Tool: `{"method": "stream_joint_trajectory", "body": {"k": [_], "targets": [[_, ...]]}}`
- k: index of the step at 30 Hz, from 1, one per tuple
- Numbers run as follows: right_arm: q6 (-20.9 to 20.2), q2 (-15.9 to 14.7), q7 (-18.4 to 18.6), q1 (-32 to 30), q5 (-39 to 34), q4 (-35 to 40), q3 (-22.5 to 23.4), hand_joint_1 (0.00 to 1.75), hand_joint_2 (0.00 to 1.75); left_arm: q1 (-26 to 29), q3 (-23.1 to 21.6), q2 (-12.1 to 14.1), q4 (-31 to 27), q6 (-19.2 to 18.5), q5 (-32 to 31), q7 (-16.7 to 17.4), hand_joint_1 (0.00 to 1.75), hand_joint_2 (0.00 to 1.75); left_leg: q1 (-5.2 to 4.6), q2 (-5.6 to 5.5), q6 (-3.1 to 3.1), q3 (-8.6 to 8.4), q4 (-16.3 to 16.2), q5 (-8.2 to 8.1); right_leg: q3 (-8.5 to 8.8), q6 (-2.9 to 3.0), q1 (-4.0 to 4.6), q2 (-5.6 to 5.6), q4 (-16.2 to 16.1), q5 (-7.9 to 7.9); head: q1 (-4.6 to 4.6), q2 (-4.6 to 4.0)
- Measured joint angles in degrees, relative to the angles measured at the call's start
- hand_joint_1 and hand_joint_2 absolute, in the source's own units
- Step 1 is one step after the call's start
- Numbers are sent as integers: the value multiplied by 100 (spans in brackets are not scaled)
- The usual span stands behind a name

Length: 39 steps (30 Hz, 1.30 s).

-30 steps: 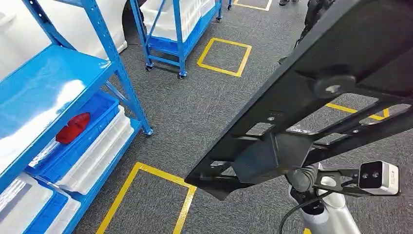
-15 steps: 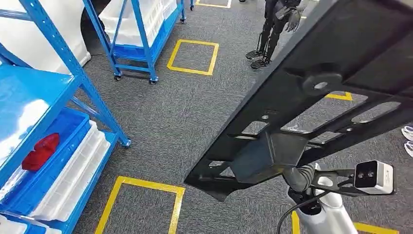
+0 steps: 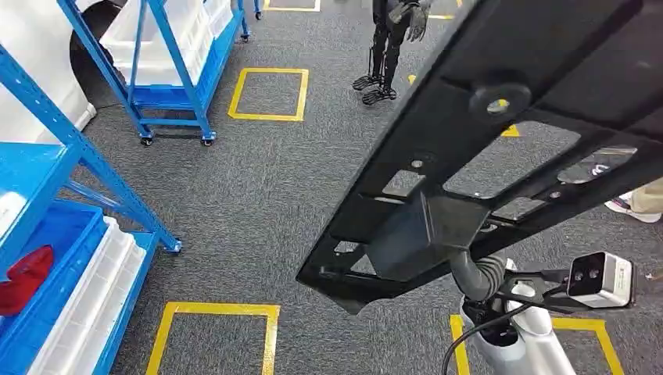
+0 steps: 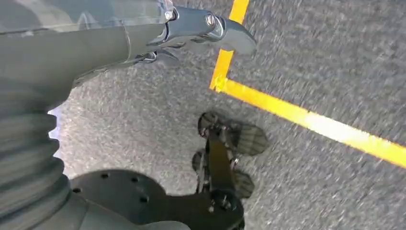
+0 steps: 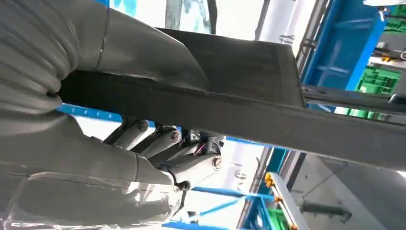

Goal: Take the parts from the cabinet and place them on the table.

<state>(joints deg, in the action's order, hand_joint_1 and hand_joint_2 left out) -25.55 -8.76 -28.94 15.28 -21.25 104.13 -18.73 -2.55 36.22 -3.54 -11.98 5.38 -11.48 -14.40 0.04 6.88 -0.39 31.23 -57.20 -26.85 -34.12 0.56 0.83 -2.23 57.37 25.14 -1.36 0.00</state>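
Right wrist view: right robot hand (image 5: 143, 143) gripping black part (image 5: 249, 115), thumb above, fingers (image 5: 163, 141) beneath; carrying underway, placing on table remaining.

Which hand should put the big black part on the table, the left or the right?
The right hand, probably. It already grips the black part, thumb over it and fingers under. The left hand hangs over the floor, holding nothing. No table is in view yet.

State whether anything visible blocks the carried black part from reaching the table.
No table is visible, so this cannot be judged. The right robot hand grips the black part above grey carpet.
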Motion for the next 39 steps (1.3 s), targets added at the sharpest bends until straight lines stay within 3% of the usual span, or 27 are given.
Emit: {"method": "stream_joint_trajectory", "body": {"k": [1,2,3,5,6,7,9,10,11,12,15,16,17,18,19,21,22,24,25,26,27,31,32,33,36,37,39], "targets": [[0,-4,15,28,-4,-4,7,175,175,-12,0,-2,0,2,-4,2,0,175,3,-67,-47,15,-33,-43,71,36,-99,74,-98,-67,18,0],[0,-7,20,73,-18,-13,4,175,175,-14,0,-5,0,13,-18,4,0,175,22,-385,-72,47,-184,-146,99,50,-91,110,-138,-80,13,0],[0,-4,26,126,-13,-39,4,175,175,-4,0,-16,2,11,-37,15,0,175,28,-543,-76,215,-561,-378,96,79,-91,163,-137,-92,22,0],[2,22,0,138,-11,-90,0,175,175,22,0,-20,2,13,-46,39,0,175,35,-639,-100,671,-1497,-779,95,85,-80,295,-133,-89,55,0],[13,22,-11,135,15,-120,0,175,175,37,0,-20,2,13,-57,48,0,175,35,-640,-109,834,-1798,-840,93,85,-77,369,-126,-88,57,0],[22,22,-24,127,44,-147,0,175,175,47,0,-20,2,13,-70,55,0,175,39,-642,-115,883,-1841,-766,94,84,-78,451,-113,-88,59,0],[24,24,-53,111,85,-177,-2,175,175,45,0,-18,2,13,-101,61,0,175,59,-672,-109,581,-1097,-252,98,61,-91,608,-71,-71,59,0],[26,24,-68,108,107,-179,-2,175,175,43,0,-18,2,9,-105,61,0,175,76,-781,-104,327,-532,34,95,40,-101,685,-35,-51,57,0],[26,30,-76,105,120,-181,0,175,175,49,0,-18,2,5,-105,61,0,175,103,-1074,-92,168,-145,116,75,18,-111,740,-1,-31,59,0],[26,37,-85,108,146,-188,0,175,175,51,-2,-20,2,-9,-114,59,0,175,119,-1193,-93,127,-55,50,27,-19,-78,801,59,-13,55,0],[35,48,-90,42,216,-195,2,175,175,33,-2,-18,2,-46,-125,44,0,175,55,-1002,1,130,-83,63,-22,-133,-149,973,9,-66,57,0],[37,48,-96,34,243,-195,7,175,175,28,-2,-40,2,-59,-129,28,0,175,111,-923,53,104,0,106,-33,-169,-116,1025,19,-62,61,0],[52,48,-107,17,276,-195,18,175,175,13,-2,-33,2,-72,-149,4,0,175,111,-841,78,79,33,128,-67,-164,-111,796,111,10,55,-2],[65,48,-127,32,322,-199,17,175,175,14,-2,-33,2,-79,-155,-26,0,175,106,-775,124,72,52,130,-217,-182,-102,521,409,214,-13,0],[83,53,-147,28,348,-203,13,175,175,23,-2,-33,2,-83,-157,-46,0,175,94,-706,127,76,51,128,-447,-208,-114,366,872,448,-15,0],[94,68,-155,-6,385,-227,4,175,175,28,-2,-33,2,-90,-162,-55,0,175,74,-562,134,82,49,114,-893,-245,-156,284,1753,759,-20,0],[94,68,-155,-19,393,-245,4,175,175,27,0,-33,2,-90,-164,-52,0,175,72,-488,129,80,48,108,-951,-257,-172,275,1845,719,-22,0],[101,74,-155,-27,422,-260,0,175,175,14,-2,-33,2,-90,-184,-50,0,175,73,-369,108,63,46,88,-633,-261,-183,217,1223,331,-22,0],[103,77,-160,-22,437,-260,0,175,175,8,-2,-33,2,-90,-201,-50,0,175,73,-307,86,42,46,73,-295,-246,-179,123,587,62,-20,0],[109,81,-166,-19,448,-260,0,175,175,6,-2,-33,2,-90,-208,-50,0,175,61,-268,61,12,45,56,-10,-213,-153,-134,92,-85,-24,0],[116,87,-171,-19,455,-262,0,175,175,10,-2,-33,2,-90,-212,-44,0,175,16,-223,21,0,38,30,25,-163,-99,-285,1,-19,-15,0],[120,107,-188,-20,474,-260,-2,175,175,-17,0,-33,2,-68,-214,0,0,175,29,2,-111,-81,68,-15,8,-37,-81,7,-52,-45,-2,0],[116,125,-190,-29,481,-256,-4,175,175,-24,0,-31,2,-61,-214,0,0,175,72,-178,-142,-65,-13,-78,59,-2,-125,64,-92,-74,9,0],[114,142,-199,-2,481,-256,-4,175,175,-16,0,-31,2,-52,-214,0,0,175,73,-433,-142,71,-331,-291,69,52,-132,118,-102,-79,18,0],[96,212,-199,-7,481,-280,-15,175,175,19,0,-33,2,-48,-216,4,0,175,75,-638,-167,747,-1671,-852,64,79,-110,332,-90,-72,61,0],[96,214,-199,-15,481,-295,-17,175,175,31,0,-31,2,-44,-216,4,0,175,75,-641,-164,881,-1878,-850,65,86,-100,412,-75,-68,63,-2],[96,216,-197,-23,481,-304,-22,175,175,30,0,-31,2,-44,-214,4,0,175,75,-655,-144,726,-1400,-429,71,74,-99,573,-37,-47,63,0]]}}
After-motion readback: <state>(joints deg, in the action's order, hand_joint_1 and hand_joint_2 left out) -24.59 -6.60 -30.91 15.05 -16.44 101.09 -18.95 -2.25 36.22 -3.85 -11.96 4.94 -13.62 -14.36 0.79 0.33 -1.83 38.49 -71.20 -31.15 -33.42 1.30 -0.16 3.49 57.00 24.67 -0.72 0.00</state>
